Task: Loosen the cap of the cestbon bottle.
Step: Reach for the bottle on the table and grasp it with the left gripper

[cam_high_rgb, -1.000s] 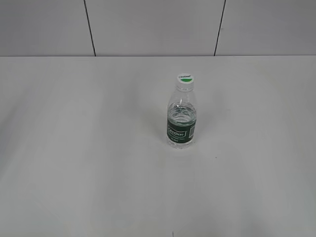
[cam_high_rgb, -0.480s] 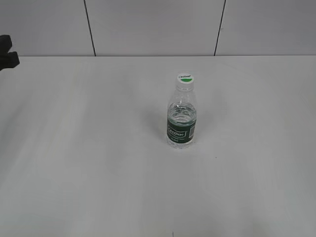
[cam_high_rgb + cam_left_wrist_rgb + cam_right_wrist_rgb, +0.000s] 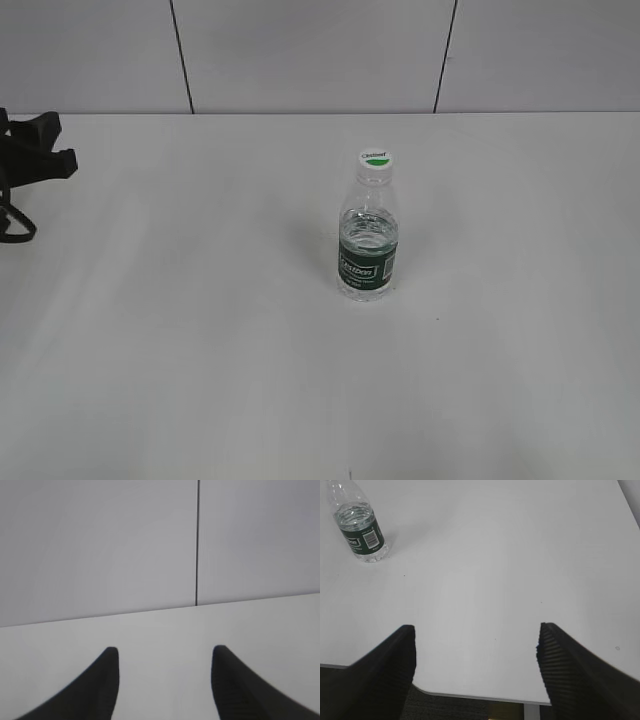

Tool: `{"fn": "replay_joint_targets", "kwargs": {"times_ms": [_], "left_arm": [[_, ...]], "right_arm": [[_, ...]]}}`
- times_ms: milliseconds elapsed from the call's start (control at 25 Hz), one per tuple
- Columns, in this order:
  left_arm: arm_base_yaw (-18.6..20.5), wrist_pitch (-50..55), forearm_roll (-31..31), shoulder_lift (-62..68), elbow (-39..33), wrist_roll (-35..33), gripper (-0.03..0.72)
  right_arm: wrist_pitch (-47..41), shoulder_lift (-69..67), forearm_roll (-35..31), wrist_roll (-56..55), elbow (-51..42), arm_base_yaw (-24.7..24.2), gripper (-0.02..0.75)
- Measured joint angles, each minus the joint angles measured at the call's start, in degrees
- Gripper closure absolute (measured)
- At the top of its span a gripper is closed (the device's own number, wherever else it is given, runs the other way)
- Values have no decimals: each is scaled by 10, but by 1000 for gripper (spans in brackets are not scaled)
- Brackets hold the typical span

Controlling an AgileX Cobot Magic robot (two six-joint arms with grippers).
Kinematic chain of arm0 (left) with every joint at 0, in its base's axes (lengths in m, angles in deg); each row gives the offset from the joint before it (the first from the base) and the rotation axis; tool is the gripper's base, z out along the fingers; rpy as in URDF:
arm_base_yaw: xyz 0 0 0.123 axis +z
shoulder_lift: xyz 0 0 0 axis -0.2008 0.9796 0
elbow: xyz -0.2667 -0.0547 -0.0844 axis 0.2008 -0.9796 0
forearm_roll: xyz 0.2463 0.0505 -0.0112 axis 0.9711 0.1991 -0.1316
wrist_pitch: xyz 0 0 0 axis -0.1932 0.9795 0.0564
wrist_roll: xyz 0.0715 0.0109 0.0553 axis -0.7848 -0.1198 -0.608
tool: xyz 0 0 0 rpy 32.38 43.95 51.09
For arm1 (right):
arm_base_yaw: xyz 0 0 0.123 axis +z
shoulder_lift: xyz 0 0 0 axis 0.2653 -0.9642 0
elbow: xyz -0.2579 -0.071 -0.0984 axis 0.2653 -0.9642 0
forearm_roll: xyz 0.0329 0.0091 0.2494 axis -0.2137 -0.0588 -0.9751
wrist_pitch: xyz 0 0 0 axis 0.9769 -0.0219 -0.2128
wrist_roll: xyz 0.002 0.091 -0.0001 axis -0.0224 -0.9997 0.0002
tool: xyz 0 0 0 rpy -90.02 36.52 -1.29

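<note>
The cestbon bottle (image 3: 368,240) stands upright near the middle of the white table, clear with a dark green label band. Its white cap (image 3: 375,158) with a green mark sits on top. The bottle's lower part also shows at the top left of the right wrist view (image 3: 360,527); the cap is cut off there. My left gripper (image 3: 45,148) shows at the far left edge of the exterior view, open and empty (image 3: 165,652), facing the wall, far from the bottle. My right gripper (image 3: 475,630) is open and empty over the table's near edge, outside the exterior view.
The white table (image 3: 200,330) ends at a grey panelled wall (image 3: 300,50) with dark seams. The table's near edge (image 3: 470,696) shows below my right gripper, with dark floor beyond it.
My left gripper has come further into the exterior view from the left edge. The bottle has not moved.
</note>
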Motion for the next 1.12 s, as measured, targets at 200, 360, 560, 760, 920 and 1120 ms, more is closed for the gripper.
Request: {"fn": "replay_joint_targets", "kwargs": {"times_ms": [200,360,560,760,920,1120], "left_arm": [[0,-84,3,51,1,0,316],[0,-136,16,84,1,0,316],[0,-141,89,116,1,0,316],[0,-143,217,143,1,0,295],[0,-143,297,169,2,0,223],[0,-143,422,194,25,17,172]], "right_arm": [[0,0,0,0,0,0,157],[0,0,0,0,0,0,157],[0,0,0,0,0,0,157],[0,0,0,0,0,0,157],[0,0,0,0,0,0,157],[0,0,0,0,0,0,157]]}}
